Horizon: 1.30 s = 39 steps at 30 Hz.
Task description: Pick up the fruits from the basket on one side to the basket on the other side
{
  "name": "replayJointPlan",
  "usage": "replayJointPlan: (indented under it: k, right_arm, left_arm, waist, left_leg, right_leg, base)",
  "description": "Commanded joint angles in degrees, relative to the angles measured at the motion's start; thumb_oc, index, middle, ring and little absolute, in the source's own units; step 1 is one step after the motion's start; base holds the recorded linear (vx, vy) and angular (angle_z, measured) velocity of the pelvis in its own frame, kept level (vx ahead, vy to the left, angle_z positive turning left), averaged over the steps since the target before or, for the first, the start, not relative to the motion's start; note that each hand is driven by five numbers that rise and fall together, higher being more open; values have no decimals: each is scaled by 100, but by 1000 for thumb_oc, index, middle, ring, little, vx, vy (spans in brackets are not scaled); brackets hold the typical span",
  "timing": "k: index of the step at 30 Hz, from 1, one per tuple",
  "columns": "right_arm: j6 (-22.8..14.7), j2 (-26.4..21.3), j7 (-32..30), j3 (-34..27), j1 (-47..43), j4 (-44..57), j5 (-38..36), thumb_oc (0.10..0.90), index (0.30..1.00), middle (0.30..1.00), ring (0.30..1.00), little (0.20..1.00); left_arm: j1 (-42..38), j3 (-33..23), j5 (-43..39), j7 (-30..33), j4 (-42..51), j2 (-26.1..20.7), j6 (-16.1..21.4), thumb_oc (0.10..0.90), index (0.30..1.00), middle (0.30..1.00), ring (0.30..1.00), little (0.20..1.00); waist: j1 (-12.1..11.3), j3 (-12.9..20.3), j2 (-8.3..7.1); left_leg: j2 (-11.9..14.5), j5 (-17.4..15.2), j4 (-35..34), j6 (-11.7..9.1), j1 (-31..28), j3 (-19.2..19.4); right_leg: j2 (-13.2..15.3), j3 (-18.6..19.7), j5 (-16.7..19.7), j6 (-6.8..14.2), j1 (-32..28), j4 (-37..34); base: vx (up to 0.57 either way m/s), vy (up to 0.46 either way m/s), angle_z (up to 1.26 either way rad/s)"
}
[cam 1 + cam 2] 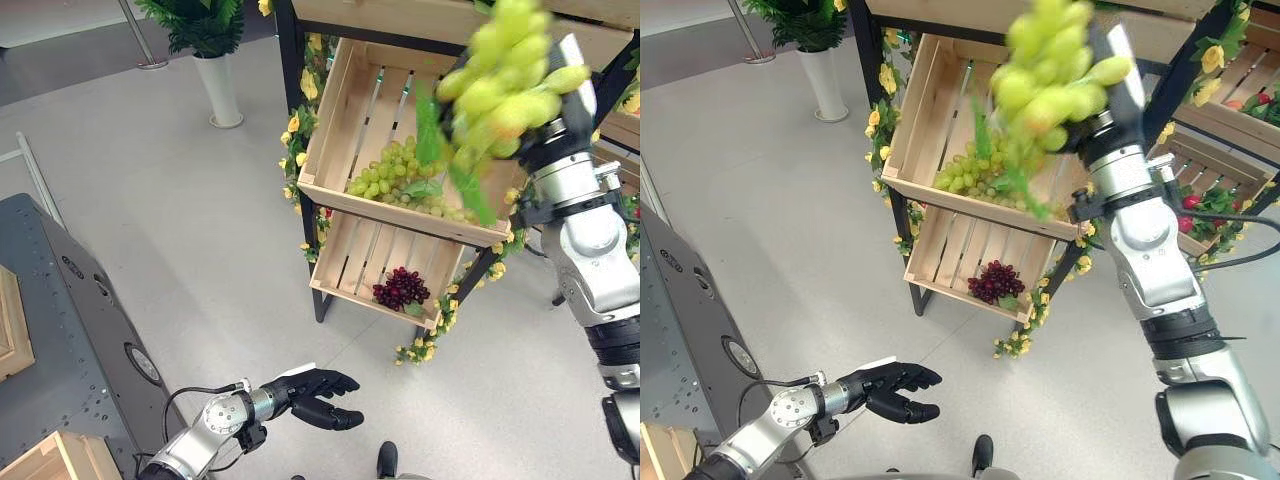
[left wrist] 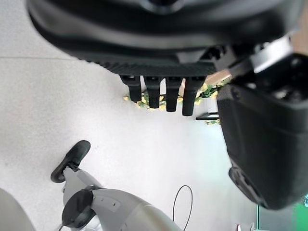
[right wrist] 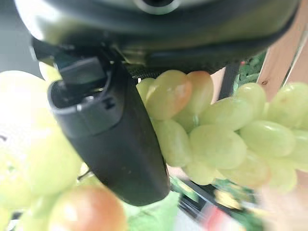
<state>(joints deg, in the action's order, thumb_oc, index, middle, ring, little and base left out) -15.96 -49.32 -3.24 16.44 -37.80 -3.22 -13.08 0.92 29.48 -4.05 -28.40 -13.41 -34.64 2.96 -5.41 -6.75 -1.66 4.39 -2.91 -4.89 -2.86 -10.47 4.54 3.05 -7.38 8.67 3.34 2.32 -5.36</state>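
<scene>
My right hand [image 1: 560,135] is raised high at the right, shut on a bunch of green grapes [image 1: 505,75] with green leaves hanging below. In the right wrist view the green grapes [image 3: 216,139] press against the palm, with the thumb [image 3: 110,139] across them. Behind, the upper wooden crate [image 1: 340,130] of a stand holds more green grapes [image 1: 395,175]. The lower crate [image 1: 345,265] holds a bunch of dark red grapes [image 1: 402,288]. My left hand [image 1: 320,393] hangs low over the floor, fingers [image 2: 166,94] relaxed and holding nothing.
The crate stand has black legs and yellow flower garlands [image 1: 295,140]. A second stand [image 1: 1230,90] with fruit is at the far right. A potted plant [image 1: 215,60] stands at the back. A grey table [image 1: 70,340] with wooden crates [image 1: 12,320] lies at the left.
</scene>
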Motion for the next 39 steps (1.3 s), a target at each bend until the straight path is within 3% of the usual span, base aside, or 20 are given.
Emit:
replayJointPlan:
  k: [1,6,13,21,28,31,39]
  right_arm:
    - [-787,-613,-312,119,-1264,-211,785,400,300,300,300,300]
    - [-853,-990,-406,809,-1493,-537,1272,400,300,300,300,300]
    - [-941,-1480,-956,1531,-1664,-672,2660,400,300,300,300,300]
    - [-699,-1415,-1491,1750,-1659,-1330,3337,400,300,300,300,300]
    - [210,-1417,-2611,1707,-1865,-2338,3506,400,300,300,300,300]
    - [680,-1495,-2987,1504,-1926,-2469,2999,400,300,300,300,300]
    - [1580,-1325,-3121,1009,-1801,-2686,2296,400,300,300,300,300]
  left_arm:
    - [-616,401,-223,-67,501,-263,356,800,900,900,900,900]
    - [-660,491,-204,-105,581,-346,355,800,900,900,900,900]
    - [-634,495,-238,-112,619,-474,403,800,900,900,900,900]
    - [-568,519,-275,-97,630,-504,448,800,900,900,900,900]
    - [-651,564,-425,-70,721,-659,470,800,900,900,900,900]
    - [-706,592,-505,-41,802,-754,505,800,900,900,900,900]
    - [-790,761,-620,183,790,-738,508,800,900,900,900,900]
  waist:
    - [-71,292,-261]
    - [-138,183,-297]
    - [-200,101,-341]
    - [-268,60,-314]
    - [-371,-201,-241]
    - [-380,-369,-179]
    - [-307,-464,-91]
  left_leg:
    - [-136,72,-11,51,488,-473]
    - [-144,107,-11,65,551,-528]
    - [-164,120,-11,85,622,-583]
    - [-167,120,-11,88,628,-600]
    - [-148,173,-11,71,790,-639]
    - [-150,193,-11,77,900,-680]
    - [-164,169,-11,77,948,-682]
  right_leg:
    - [531,-299,-708,540,-772,36]
    - [539,-325,-679,564,-732,36]
    - [551,-356,-633,611,-674,36]
    - [567,-409,-635,618,-685,36]
    - [560,-476,-587,625,-556,36]
    - [557,-481,-561,635,-463,36]
    - [557,-410,-570,631,-386,36]
  base:
    - [45,-3,8]
    - [18,-4,12]
    - [1,-9,4]
    - [5,-1,6]
    - [-63,-21,13]
    - [-85,-28,2]
    - [-11,1,2]
